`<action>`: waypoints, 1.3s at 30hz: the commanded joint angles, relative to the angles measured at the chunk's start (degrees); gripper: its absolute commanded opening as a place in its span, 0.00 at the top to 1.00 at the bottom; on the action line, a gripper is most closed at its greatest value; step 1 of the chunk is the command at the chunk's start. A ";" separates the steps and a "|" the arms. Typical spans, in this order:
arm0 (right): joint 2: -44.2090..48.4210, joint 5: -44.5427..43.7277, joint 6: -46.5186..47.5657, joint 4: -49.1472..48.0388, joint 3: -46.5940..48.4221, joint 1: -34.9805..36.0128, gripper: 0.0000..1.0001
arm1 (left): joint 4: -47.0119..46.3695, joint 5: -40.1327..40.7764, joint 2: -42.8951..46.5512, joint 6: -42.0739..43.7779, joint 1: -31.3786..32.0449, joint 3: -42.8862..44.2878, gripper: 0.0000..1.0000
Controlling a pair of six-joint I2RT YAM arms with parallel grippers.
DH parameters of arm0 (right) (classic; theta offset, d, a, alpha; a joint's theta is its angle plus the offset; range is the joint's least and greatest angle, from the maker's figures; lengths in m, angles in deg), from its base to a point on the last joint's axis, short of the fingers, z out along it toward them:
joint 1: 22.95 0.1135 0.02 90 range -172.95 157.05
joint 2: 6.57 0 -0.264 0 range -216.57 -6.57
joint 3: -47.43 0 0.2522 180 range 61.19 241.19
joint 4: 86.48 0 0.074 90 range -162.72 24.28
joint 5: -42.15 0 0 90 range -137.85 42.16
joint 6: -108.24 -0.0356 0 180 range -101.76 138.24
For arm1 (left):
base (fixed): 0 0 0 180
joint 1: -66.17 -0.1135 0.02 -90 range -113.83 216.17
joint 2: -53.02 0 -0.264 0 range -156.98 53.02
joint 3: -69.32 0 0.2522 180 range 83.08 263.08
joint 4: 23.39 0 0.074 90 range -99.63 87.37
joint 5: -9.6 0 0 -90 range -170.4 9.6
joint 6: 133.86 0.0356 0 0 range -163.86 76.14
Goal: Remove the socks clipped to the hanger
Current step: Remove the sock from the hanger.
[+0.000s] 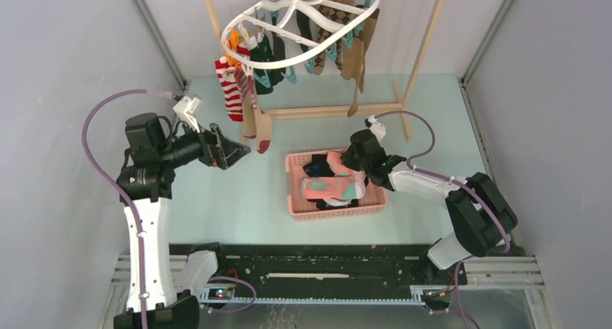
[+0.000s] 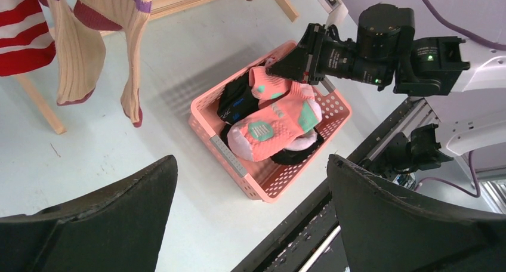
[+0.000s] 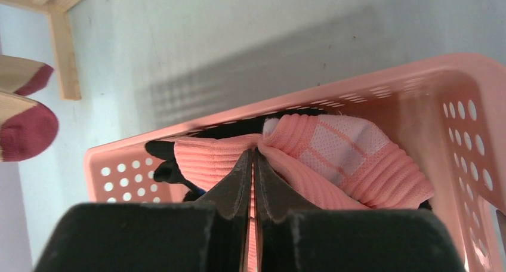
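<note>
Right up against the lens on the right wrist cam, we've got the right gripper point(image 3: 252, 158) with its jaws squeezed nearly together, pinching a fold of the pink sock point(image 3: 358, 164). That sock is lying in the pink basket point(image 3: 417, 84).

From above, we can see the basket sitting on the pale table point(image 1: 238, 199), roughly between the two arms. It's got a couple of pink-and-mint socks and something dark piled in it.

Our left gripper point(image 2: 250, 160) is spread wide with nothing between the fingers. It's hanging in the air left of the basket, close to the toes of the lowest dangling socks.

As for the hanger point(image 1: 249, 11), it's up at the back, tilted, inside the wooden rack point(image 1: 325, 111). Plenty of socks are clipped to it:
- a red-and-white striped sock point(image 1: 231, 91) at the left end
- tan socks point(image 1: 357, 62) on the right
- darker ones in between, held by teal and orange pegs

We can't really make out each clip from here.
</note>
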State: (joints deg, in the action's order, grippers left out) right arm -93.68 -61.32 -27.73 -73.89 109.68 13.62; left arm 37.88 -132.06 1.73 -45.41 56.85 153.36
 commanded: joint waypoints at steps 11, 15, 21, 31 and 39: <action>-5.87 -5.58 2.51 -2.63 -3.54 2.49 0.87 | 0.41 -4.00 -0.29 1.13 -3.78 0.58 0.00; 3.20 -7.77 6.19 -4.59 -3.88 4.11 0.68 | 1.32 -4.17 -0.63 1.45 -4.58 0.54 0.00; 13.59 -12.31 13.82 -10.95 -2.92 12.09 0.42 | 2.75 -4.24 -1.62 3.49 -7.12 0.82 0.00; -0.29 -8.22 34.51 -27.87 11.89 21.98 0.16 | 6.01 -0.44 -3.82 5.16 -11.20 1.32 0.00; -17.95 -3.62 37.28 -28.83 32.39 20.76 0.00 | 8.93 -0.96 -4.04 7.63 -14.39 1.67 0.00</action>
State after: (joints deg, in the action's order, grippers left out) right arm -105.53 -66.35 5.18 -101.82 130.94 35.17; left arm 44.92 -132.52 -2.42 -40.20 44.13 153.38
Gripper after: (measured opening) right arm 0.993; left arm 0.996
